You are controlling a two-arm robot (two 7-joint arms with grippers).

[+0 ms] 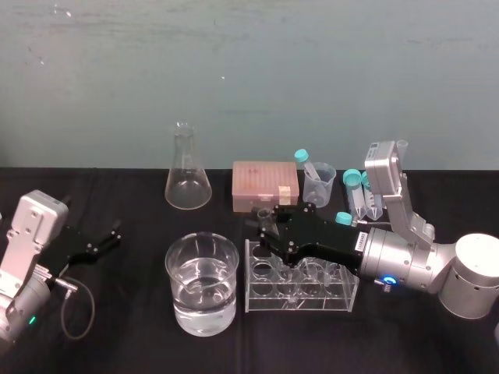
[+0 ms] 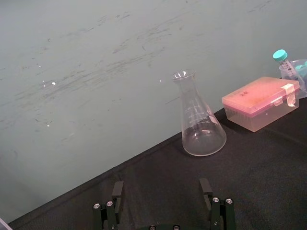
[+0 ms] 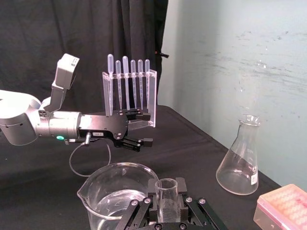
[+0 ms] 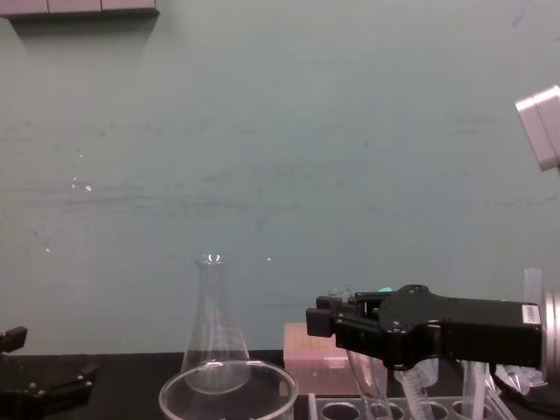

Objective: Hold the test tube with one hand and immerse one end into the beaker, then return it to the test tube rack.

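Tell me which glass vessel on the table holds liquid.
The beaker, the wide round one left of the test tube rack, is partly filled; the tall conical flask behind it looks empty.

Soft, even light comes from overhead. The pale wall (image 1: 249,70) reads bright, while the black table cloth (image 1: 125,327) swallows the light, so shadows on it hardly show. White glints sit on the rim of the beaker (image 1: 202,284), the mouth of the conical flask (image 2: 201,120) and the lip of the test tube (image 3: 166,199) in my right gripper (image 3: 166,188). On my right arm the blue ring light (image 1: 387,282) glows.
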